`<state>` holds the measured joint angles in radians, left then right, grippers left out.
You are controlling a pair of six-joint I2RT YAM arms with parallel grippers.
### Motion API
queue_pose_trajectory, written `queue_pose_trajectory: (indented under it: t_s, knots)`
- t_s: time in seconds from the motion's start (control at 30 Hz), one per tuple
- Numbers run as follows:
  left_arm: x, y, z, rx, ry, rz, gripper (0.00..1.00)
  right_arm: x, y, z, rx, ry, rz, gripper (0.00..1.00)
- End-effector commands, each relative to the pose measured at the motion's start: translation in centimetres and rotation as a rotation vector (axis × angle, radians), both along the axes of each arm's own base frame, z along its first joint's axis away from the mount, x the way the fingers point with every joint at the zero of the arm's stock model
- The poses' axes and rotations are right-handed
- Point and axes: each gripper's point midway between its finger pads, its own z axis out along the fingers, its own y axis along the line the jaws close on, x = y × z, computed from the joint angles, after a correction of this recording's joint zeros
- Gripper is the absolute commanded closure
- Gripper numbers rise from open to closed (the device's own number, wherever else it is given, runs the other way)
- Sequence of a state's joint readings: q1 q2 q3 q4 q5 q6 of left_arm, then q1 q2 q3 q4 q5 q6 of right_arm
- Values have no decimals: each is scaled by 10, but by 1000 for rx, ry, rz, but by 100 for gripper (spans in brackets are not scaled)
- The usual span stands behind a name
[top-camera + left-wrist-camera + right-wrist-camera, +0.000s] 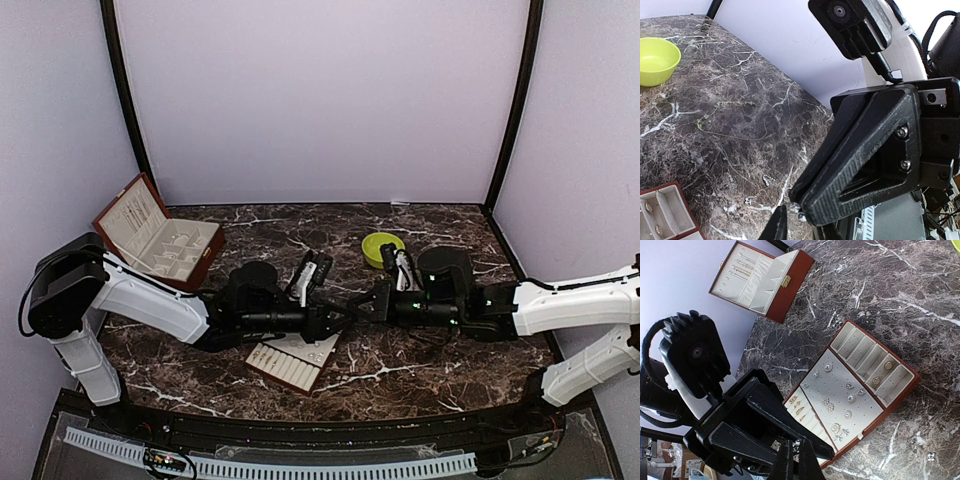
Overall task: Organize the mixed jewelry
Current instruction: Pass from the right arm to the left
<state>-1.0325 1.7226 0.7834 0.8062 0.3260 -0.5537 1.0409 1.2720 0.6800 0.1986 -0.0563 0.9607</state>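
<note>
Top external view: my left claw and right claw are nose to nose over the middle of the marble table, near the far edge of the cream tray.

My right claw is squeezed all the way closed. In the left wrist view there's a tiny silvery bit right at its tip, but honestly I can't tell if it's pinched in there or just sitting beside it. As for my left claw, it's open just a little.

The mixed jewelry is spread around. In the right wrist view the studs sit on the tray's flat pad, and a couple of rings lie in the slots along one side. In the left wrist view a thin chain lies loose on the marble between the tray and the green bowl, and a few small loose pieces are scattered closer to the tray.

The reddish-brown box sits open at the back left, well apart from everything else.
</note>
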Motion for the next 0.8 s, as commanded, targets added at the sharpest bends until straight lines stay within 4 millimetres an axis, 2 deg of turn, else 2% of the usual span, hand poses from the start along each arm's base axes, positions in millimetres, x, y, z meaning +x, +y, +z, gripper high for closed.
queue_pose_trajectory:
  t_s: [0.0,0.13,0.27,0.5,0.53,0.57,0.67,0.77]
  knots:
    - [6,-4,24,-57,-74,20,82,-7,1,0,37,37,5,100]
    - [5,-6,30,-78,-93,16,88,-8,1,-5,43,48,6,100]
    - [5,-5,33,-87,-108,17,99,-8,0,-11,30,55,6,100]
    - [3,5,27,-73,-102,33,100,-8,-6,-10,38,50,-3,100]
    - [2,6,25,-69,-99,30,100,-7,-7,-9,48,65,-18,95]
    - [0,7,24,-66,-96,23,100,-6,-9,-7,52,62,-22,84]
    - [-7,9,21,-54,-84,-8,100,-5,-12,-2,51,40,-26,64]
    - [-16,11,18,-49,-67,-50,100,-3,-17,3,44,19,-36,49]
